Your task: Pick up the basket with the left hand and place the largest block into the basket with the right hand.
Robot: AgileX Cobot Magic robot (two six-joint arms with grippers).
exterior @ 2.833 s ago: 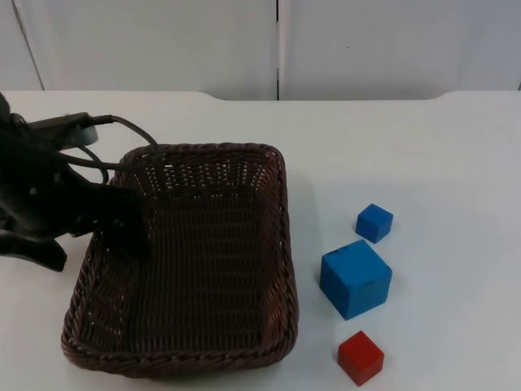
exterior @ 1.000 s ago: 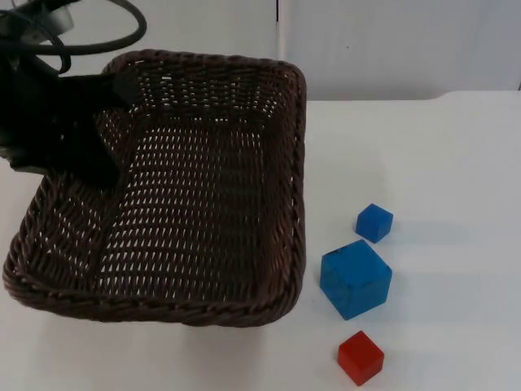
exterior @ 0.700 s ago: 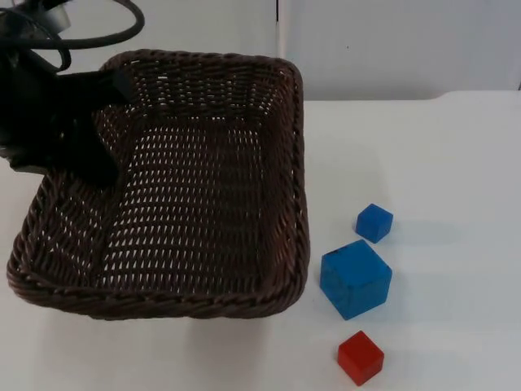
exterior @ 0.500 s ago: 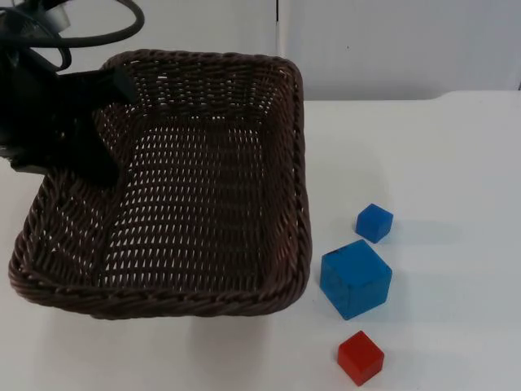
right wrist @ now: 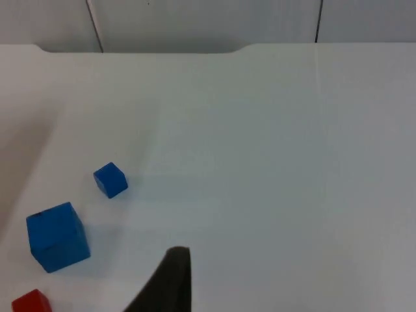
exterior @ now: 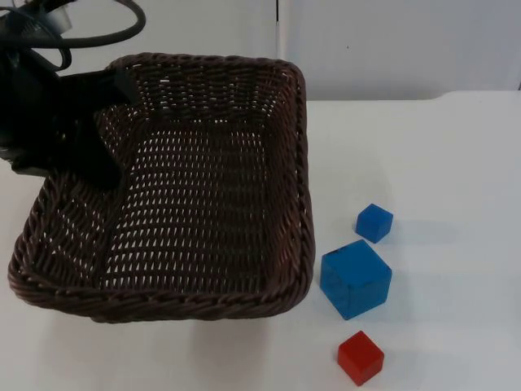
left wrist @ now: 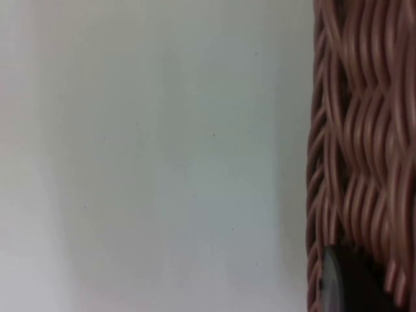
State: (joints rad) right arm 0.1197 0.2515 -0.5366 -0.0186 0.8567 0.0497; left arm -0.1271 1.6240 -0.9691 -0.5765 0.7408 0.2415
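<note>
The brown wicker basket [exterior: 203, 301] hangs lifted and tilted above the table's left half. My left gripper [exterior: 104, 159] is shut on its left wall, and the woven rim [left wrist: 357, 130] runs close past the black fingertip [left wrist: 344, 286] in the left wrist view. The largest block, a blue cube [exterior: 355, 278], rests on the table just right of the basket's near corner, apart from it. The right wrist view looks onto that cube [right wrist: 57, 236] from a distance, past the right gripper's fingertip [right wrist: 170, 283], which has nothing against it.
A small blue cube [exterior: 374, 222] sits just behind the big one, and a small red cube [exterior: 360, 357] lies in front of it near the table's front edge. Both also show in the right wrist view, blue [right wrist: 110, 180] and red [right wrist: 29, 303]. The grey wall [exterior: 391, 49] closes the back.
The basket has risen off the table with the left arm and tilted. In the last second it only swayed slightly. The blocks have not moved.
</note>
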